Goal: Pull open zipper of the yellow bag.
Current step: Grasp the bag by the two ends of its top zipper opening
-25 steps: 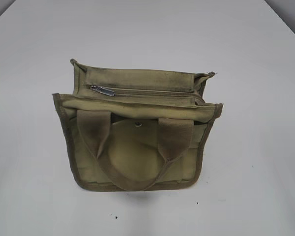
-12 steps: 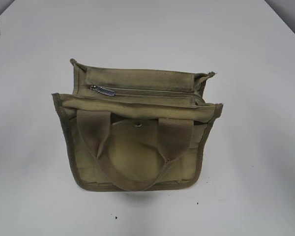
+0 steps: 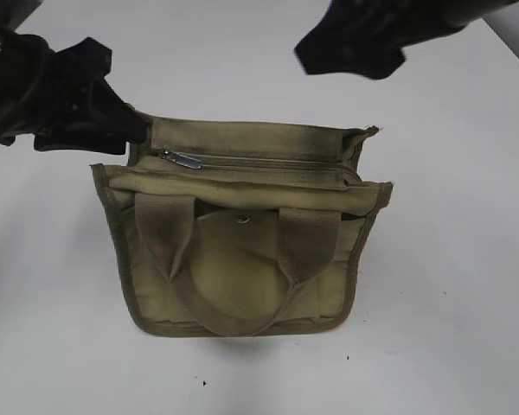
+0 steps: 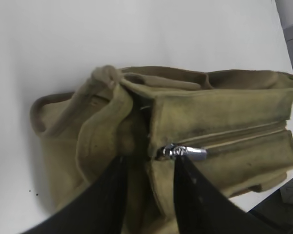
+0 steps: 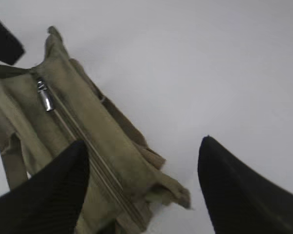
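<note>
**Both jaws over the bag, nothing held**

The yellow bag [image 3: 242, 233] lies on the white table [image 3: 450, 285]. Its zipper [image 3: 259, 162] runs along the top panel, closed, with the silver pull tab [image 3: 182, 159] at the left end. My left jaws [image 4: 149, 195] stand partly parted at that corner, astride the fabric edge just below the tab, gripping nothing. My right jaws [image 5: 141, 190] gape wide above the zipper's far end, empty

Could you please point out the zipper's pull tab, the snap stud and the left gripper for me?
Zipper pull tab [image 3: 187, 160]: exterior view, middle of the silver tab.
Snap stud [image 3: 243, 220]: exterior view, centre of the round stud on the flap.
Left gripper [image 4: 149, 183]: left wrist view, midway between its two black fingers.
</note>
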